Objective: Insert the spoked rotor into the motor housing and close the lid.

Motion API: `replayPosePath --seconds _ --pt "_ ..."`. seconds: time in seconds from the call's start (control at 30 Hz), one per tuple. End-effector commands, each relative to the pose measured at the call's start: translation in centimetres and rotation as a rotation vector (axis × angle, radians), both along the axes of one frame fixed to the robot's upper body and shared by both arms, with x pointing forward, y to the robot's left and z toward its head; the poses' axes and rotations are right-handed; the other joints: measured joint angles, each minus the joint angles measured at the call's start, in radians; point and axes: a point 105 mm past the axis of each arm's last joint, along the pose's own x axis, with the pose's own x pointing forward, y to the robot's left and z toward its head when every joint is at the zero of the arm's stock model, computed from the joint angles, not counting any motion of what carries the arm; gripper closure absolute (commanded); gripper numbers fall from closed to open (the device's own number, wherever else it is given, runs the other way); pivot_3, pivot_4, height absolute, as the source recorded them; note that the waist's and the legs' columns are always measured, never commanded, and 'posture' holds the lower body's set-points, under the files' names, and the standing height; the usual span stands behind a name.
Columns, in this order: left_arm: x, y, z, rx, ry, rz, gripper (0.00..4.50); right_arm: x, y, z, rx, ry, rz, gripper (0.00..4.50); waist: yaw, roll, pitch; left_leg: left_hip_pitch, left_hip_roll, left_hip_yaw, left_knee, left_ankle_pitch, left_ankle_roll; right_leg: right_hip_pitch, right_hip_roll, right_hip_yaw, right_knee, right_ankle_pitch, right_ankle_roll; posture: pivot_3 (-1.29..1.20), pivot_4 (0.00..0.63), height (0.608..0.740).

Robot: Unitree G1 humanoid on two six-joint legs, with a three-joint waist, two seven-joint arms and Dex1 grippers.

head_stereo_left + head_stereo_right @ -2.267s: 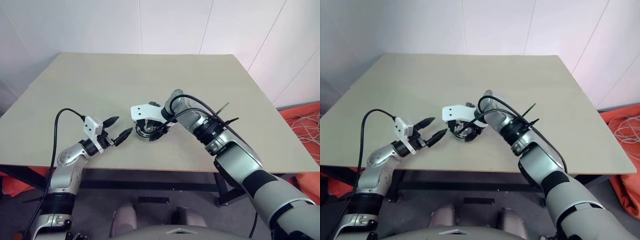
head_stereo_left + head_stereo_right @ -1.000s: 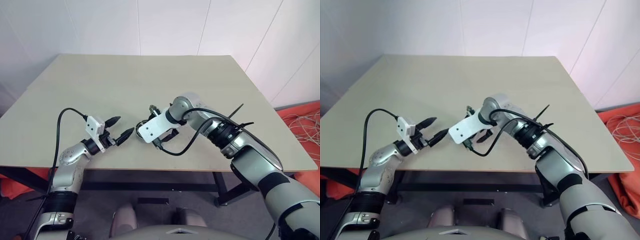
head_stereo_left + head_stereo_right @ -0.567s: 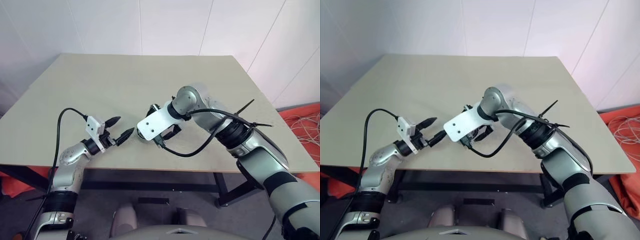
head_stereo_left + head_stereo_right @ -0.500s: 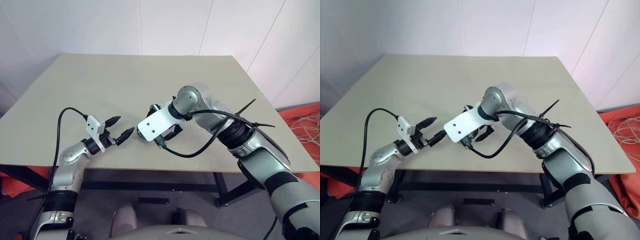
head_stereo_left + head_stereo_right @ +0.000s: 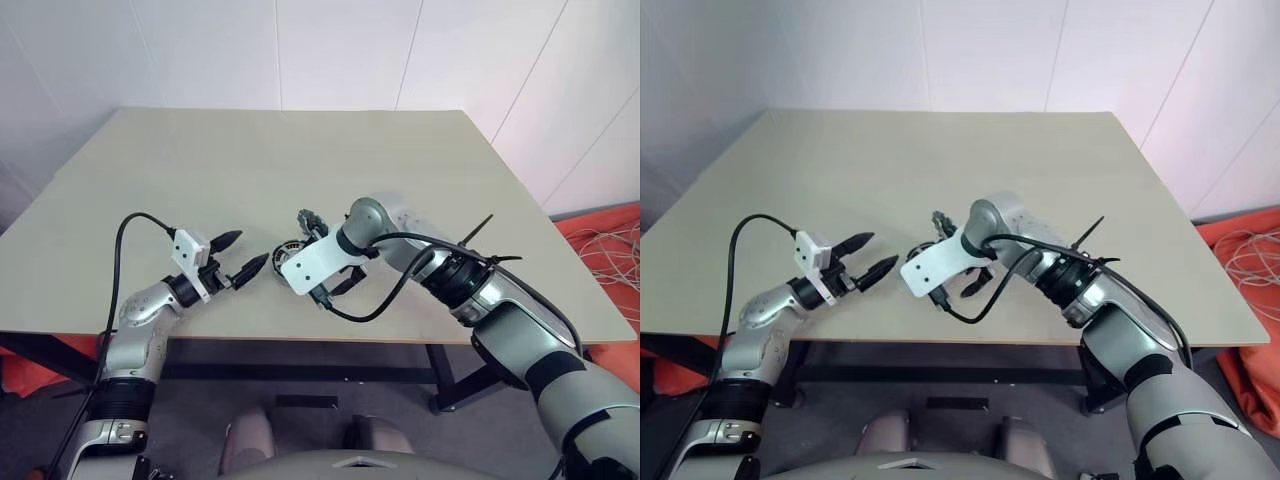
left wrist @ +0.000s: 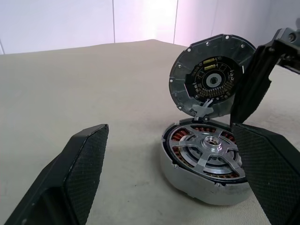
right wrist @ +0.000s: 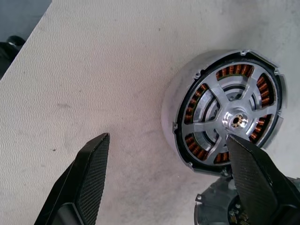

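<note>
The right end effector [image 7: 164,183] has pulled back toward the desk's [image 5: 150,170] front edge, fingers apart. The left end effector [image 5: 240,257] hovers apart. The motor housing [image 6: 206,164], spoked rotor [image 6: 208,147] inside, lid [image 6: 211,77] upright, sits near the front edge.

I am looking at a plain test room or lab: a bare beige table [image 5: 300,150] on a black frame against white panelled walls [image 5: 340,50], with orange sheeting [image 5: 610,240] and loose pale cable [image 5: 608,250] on the floor beside it.
</note>
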Motion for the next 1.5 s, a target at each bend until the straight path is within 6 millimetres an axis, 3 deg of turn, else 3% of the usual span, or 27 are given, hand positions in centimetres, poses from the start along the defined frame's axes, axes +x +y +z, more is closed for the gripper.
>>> replayPosePath --seconds 0.03,0.37,0.4,0.47,0.83,1.07,1.23,1.5 --pt "-0.4 1.2 1.3 0.010 -0.058 0.016 0.00 0.2 0.3 0.2 0.001 -0.013 -0.005 0.05 0.000 0.000 0.000 0.000 0.000 0.000 0.000 0.000 0.000 0.000 0.000 0.000 0.000 0.000 0.000 0.00 0.000 0.740" --pt "-1.1 2.6 1.3 0.026 -0.053 0.047 0.00 0.7 -0.4 -0.9 -0.046 -0.005 -0.038 0.05 0.002 0.000 0.000 0.001 0.000 0.000 0.000 0.000 0.000 0.001 0.000 0.000 0.000 0.000 0.000 0.00 0.000 0.740" --pt "-1.1 2.5 1.3 0.025 -0.054 0.046 0.00 0.8 -0.4 -0.9 -0.052 -0.005 -0.037 0.21 0.001 0.000 0.000 0.001 0.000 0.000 0.000 0.000 0.000 0.002 0.000 0.000 0.000 0.000 0.000 0.00 0.000 0.740" --pt "-1.1 2.4 1.3 0.024 -0.055 0.046 0.00 0.8 -0.4 -1.0 -0.056 -0.007 -0.034 0.65 0.001 0.000 0.000 0.002 0.000 0.000 0.000 0.000 0.000 0.001 0.000 0.000 0.000 0.000 0.000 0.00 0.000 0.740" --pt "-0.8 2.0 1.4 0.019 -0.061 0.042 0.00 0.7 -0.3 -1.0 -0.050 -0.006 -0.042 4.43 0.002 -0.001 0.000 0.001 0.000 0.000 0.000 0.000 0.000 0.002 0.000 0.000 0.000 0.000 0.000 0.00 0.000 0.740" --pt "-0.7 1.7 1.4 0.016 -0.064 0.041 0.00 1.0 -0.1 -0.9 -0.035 -0.004 -0.094 4.50 0.001 -0.001 0.000 0.002 0.000 0.000 0.000 0.000 0.000 0.002 0.000 0.000 0.000 0.000 0.000 0.00 0.000 0.740" --pt "-0.6 1.6 1.4 0.015 -0.063 0.041 0.00 1.7 0.3 0.2 0.015 -0.002 -0.190 4.50 0.001 0.000 0.000 0.004 0.000 0.000 0.000 0.000 0.000 0.003 0.000 0.000 0.000 0.000 0.000 0.00 0.000 0.740" --pt "-0.4 1.4 1.4 0.014 -0.060 0.035 0.00 1.4 -1.5 1.5 0.009 0.067 -0.345 4.50 0.011 0.000 0.000 0.002 -0.001 -0.001 0.000 0.000 0.000 0.003 -0.001 0.000 0.000 0.000 0.000 0.00 0.000 0.740"
